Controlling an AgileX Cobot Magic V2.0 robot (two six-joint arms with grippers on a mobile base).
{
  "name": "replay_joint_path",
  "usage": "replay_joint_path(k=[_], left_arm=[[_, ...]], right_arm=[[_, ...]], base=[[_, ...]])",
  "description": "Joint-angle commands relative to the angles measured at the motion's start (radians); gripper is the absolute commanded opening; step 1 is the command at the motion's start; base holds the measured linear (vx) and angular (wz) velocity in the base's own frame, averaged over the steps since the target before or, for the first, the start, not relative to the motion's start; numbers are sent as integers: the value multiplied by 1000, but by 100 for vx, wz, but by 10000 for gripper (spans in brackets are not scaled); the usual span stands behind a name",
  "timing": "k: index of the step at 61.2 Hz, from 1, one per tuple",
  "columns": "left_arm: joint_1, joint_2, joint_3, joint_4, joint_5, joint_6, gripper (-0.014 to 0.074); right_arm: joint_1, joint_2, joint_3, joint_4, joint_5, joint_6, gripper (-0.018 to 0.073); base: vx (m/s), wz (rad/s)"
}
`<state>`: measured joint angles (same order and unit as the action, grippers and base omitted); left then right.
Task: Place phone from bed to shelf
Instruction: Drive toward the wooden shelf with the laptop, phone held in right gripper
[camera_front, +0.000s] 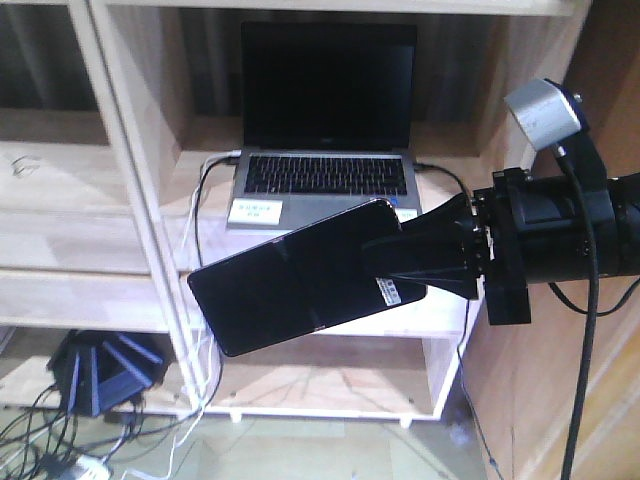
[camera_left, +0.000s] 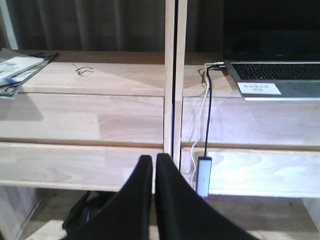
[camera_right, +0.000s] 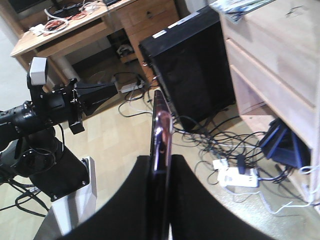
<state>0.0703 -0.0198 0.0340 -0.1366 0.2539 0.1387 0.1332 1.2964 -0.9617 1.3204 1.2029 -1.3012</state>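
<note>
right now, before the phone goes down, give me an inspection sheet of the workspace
surface: shelf board pale wood, bare strip beside the open laptop
job's things: phone held tilted before the laptop bay; bed not seen
clutter: magazines in the left bay; blue object under the shelf
grippers: right gripper shut on phone; left gripper shut, empty
cables: black cable from laptop to a grey hub hanging off the board edge; tangle on floor
surroundings: black case, wooden desk

Open grey laptop, cables, magazines, floor power strip.
</note>
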Motion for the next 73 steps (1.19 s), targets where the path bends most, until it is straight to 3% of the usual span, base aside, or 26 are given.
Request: replay_joint_path(k=[1,73], left_arm=[[-5,-5,3,-9,-65,-4,1],[-5,-5,3,-9,-65,-4,1]], right_arm=[[-1,-31,-26,100,87,1,-4],[-1,-31,-26,100,87,1,-4]], base=[[27,-5],[19,-5]])
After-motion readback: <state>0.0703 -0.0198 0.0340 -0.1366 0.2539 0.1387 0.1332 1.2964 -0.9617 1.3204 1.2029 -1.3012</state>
